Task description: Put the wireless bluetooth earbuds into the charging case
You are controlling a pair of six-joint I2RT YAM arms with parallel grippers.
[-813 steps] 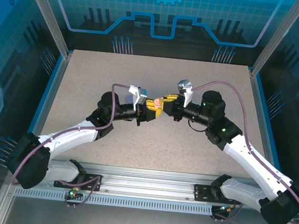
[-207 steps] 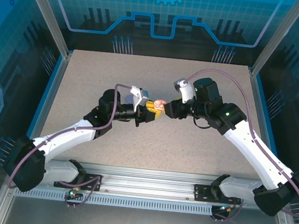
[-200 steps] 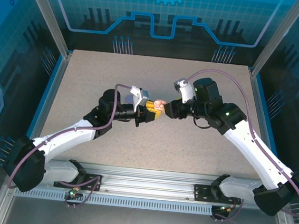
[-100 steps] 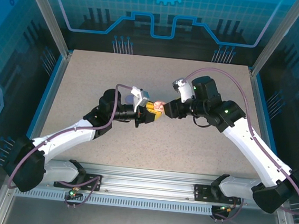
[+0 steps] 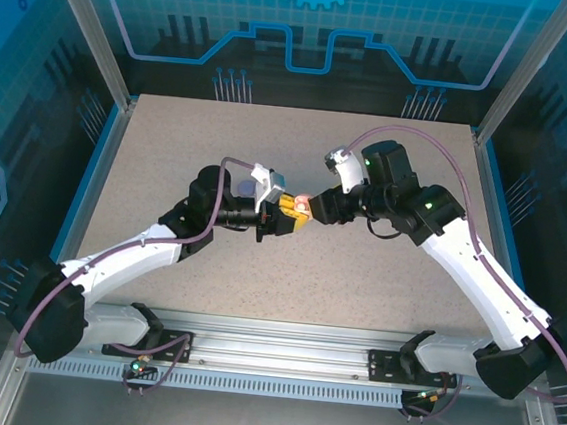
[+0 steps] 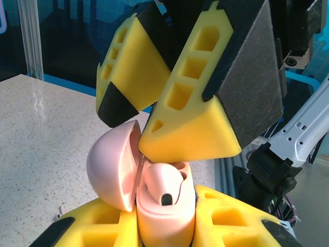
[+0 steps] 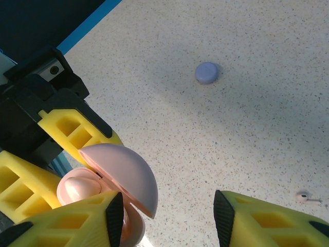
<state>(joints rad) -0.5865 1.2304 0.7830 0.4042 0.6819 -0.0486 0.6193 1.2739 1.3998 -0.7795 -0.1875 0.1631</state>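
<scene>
Left wrist — pink case [image 6: 165, 222] upright, lid [image 6: 112, 170] open leftward.

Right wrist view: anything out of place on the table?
One pale earbud lies loose on the table, well apart from the open pink case in the left gripper. The purple case sits alone; nothing looks damaged.
</scene>
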